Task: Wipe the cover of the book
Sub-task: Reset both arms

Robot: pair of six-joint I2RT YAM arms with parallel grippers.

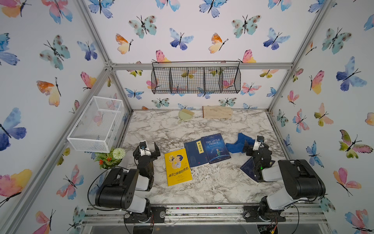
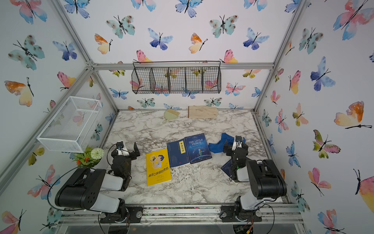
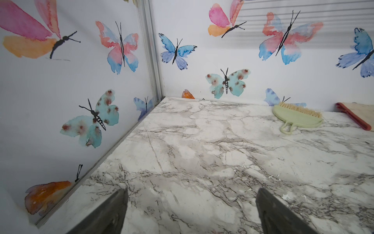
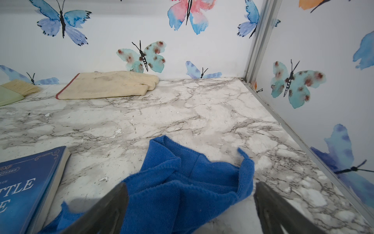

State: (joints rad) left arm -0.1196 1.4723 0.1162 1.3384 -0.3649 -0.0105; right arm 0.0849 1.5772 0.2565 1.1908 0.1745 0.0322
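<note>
Three books lie side by side mid-table in both top views: a yellow book (image 1: 178,167), a dark blue book with a yellow label (image 1: 196,151) and the blue "The Little Prince" book (image 1: 216,147) (image 4: 22,188). A crumpled blue cloth (image 1: 238,142) (image 4: 182,182) lies just right of them. My right gripper (image 1: 254,144) (image 4: 190,185) is open, low over the cloth, its jaws above the folds, not around them. My left gripper (image 1: 147,146) (image 3: 192,191) is open over bare marble, left of the yellow book, holding nothing.
A green hand brush (image 1: 185,114) and a beige mitt (image 1: 217,111) lie by the back wall. Another dark blue book (image 1: 248,169) sits partly under the right arm. A white wire basket (image 1: 95,123), a black wire basket (image 1: 195,78) and a flower pot (image 1: 110,157) line the walls.
</note>
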